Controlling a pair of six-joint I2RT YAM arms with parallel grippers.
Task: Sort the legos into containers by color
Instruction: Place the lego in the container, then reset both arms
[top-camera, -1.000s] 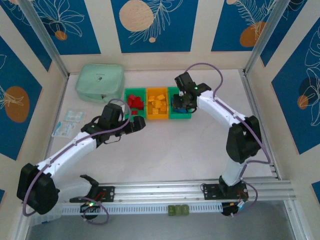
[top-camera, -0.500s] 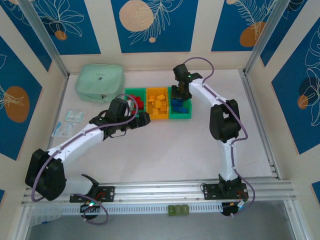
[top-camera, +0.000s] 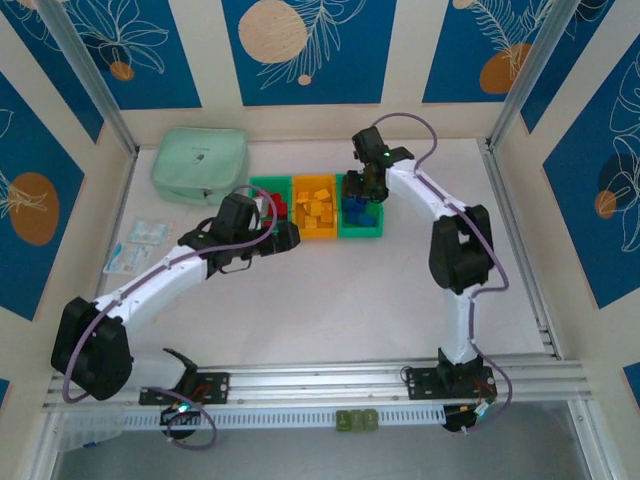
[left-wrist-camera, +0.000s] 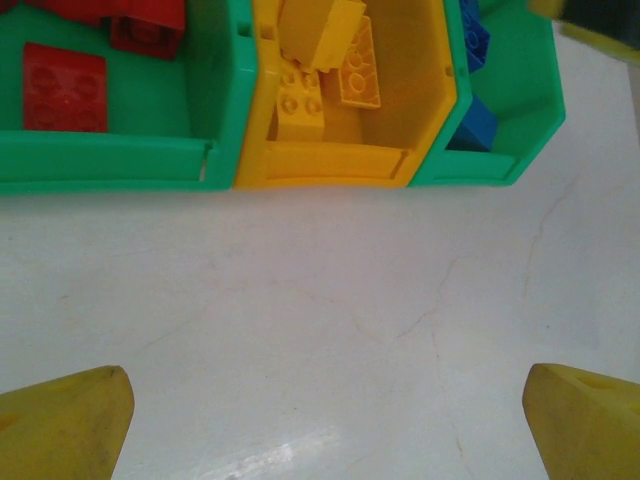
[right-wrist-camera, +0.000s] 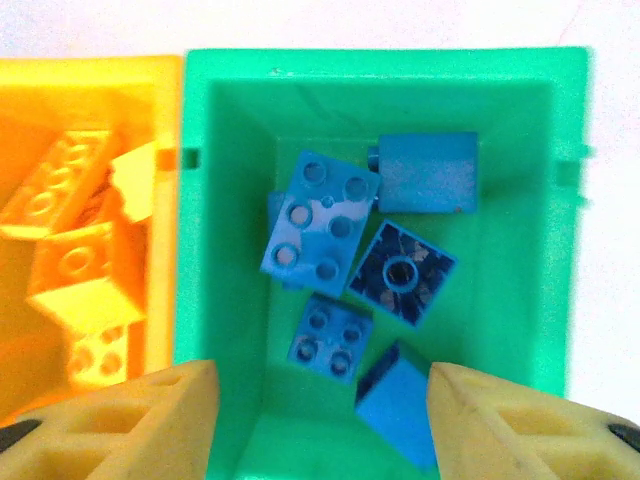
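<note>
2 white arms (top-camera: 150, 285), black joints (top-camera: 460, 250), purple cables (top-camera: 405, 115), yellow fingers (left-wrist-camera: 60, 425).

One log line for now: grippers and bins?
left gripper: open, above white table | right gripper: open, empty, over right green plastic bin | small blue lego bricks: in that bin

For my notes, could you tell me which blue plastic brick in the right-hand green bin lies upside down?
The square blue plastic brick in the middle of the green bin: it shows its hollow underside; the others show studs or plain faces.
</note>
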